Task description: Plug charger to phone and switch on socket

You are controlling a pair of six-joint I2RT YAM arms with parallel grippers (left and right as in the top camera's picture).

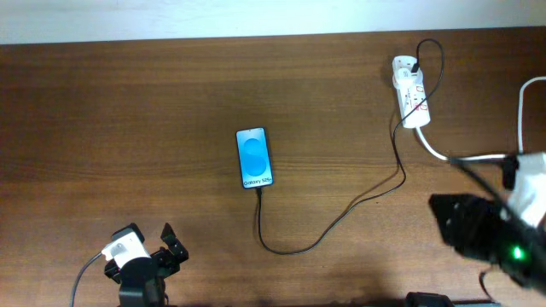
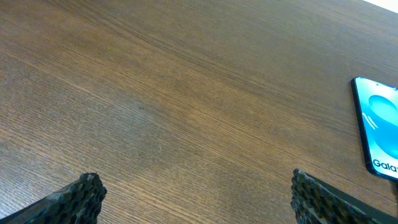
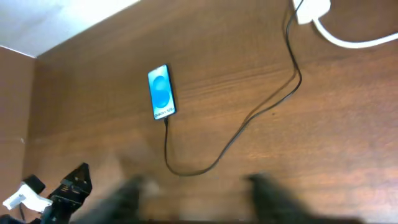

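The phone [image 1: 254, 158] lies flat mid-table, its blue screen lit; it also shows in the right wrist view as phone [image 3: 161, 92] and at the right edge of the left wrist view as phone [image 2: 378, 134]. The thin black charger [image 1: 341, 217] runs from the phone's near end in a loop to the white socket [image 1: 410, 92] at the back right, where its black plug sits. My left gripper [image 1: 171, 243] stands open at the front left, fingers [image 2: 84, 196] wide apart over bare wood. My right gripper [image 3: 199, 193] is blurred, its fingers apart with nothing between them, well short of the charger [image 3: 249, 121].
The socket's thick white cord [image 1: 448, 156] curves from the socket toward the right arm [image 1: 486, 230]. The table's back edge meets a pale wall [image 1: 256, 17]. Bare wood lies between the phone and the left gripper.
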